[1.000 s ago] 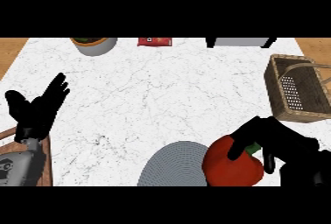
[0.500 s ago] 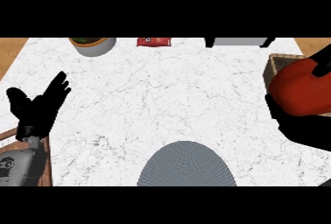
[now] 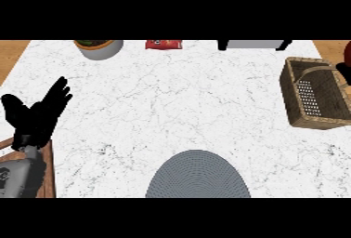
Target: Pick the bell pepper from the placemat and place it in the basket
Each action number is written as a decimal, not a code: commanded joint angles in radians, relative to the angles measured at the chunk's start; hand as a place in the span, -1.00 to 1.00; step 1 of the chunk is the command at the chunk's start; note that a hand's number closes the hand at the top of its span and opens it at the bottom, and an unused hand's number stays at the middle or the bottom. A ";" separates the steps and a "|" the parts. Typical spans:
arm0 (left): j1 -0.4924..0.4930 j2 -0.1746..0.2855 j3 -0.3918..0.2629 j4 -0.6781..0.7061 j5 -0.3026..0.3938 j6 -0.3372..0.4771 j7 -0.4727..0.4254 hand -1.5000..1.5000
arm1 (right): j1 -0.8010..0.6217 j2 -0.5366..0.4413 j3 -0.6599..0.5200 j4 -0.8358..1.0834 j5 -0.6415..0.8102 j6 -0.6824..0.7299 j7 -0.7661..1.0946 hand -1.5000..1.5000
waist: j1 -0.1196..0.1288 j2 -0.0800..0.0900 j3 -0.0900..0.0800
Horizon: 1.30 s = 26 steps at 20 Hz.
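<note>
- The grey placemat lies at the near edge of the white counter with nothing on it, so the pick appears done.
- The bell pepper seems to be the thin red sliver at the view's far right edge, just beyond the basket's far corner; too little of it shows to be sure.
- Only a dark scrap of the right hand shows, just below that sliver and beside the basket's handle. I cannot tell whether it is closed on the pepper or not.
- The wicker basket stands at the right side of the counter, well apart from the placemat, and what shows of its inside holds nothing. Judging by that, the placing is not yet done: the pepper must come over the rim and clear of the arched handle before release.
- The left hand rests at the left edge, spread flat with fingers up, touching nothing and out of the working path.
- 1 pot and 1 red packet sit along the far edge, away from the job.
</note>
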 commanded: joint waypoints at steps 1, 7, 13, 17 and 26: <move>-0.006 0.001 0.021 0.064 -0.006 -0.007 -0.061 0.00 | 0.056 -0.060 -0.077 0.157 -0.049 -0.061 -0.187 1.00 | 0.000 0.003 0.000; -0.035 -0.027 -0.017 -0.018 -0.013 0.017 0.043 0.00 | 0.074 -0.019 -0.081 0.266 0.059 -0.248 -0.153 -1.00 | 0.005 0.001 0.000; -0.035 -0.026 0.013 0.037 -0.019 0.015 0.001 0.00 | 0.031 -0.093 -0.017 0.383 0.010 -0.270 -0.248 -1.00 | 0.001 0.000 -0.001; -0.012 -0.049 -0.030 -0.014 -0.058 0.037 0.015 0.00 | -0.018 -0.123 -0.116 0.426 -0.103 -0.284 -0.285 -1.00 | 0.000 -0.001 0.000; -0.002 -0.029 0.005 -0.006 -0.036 0.024 0.015 0.00 | -0.088 -0.243 -0.419 0.533 -0.310 -0.342 -0.133 -1.00 | -0.014 -0.004 0.000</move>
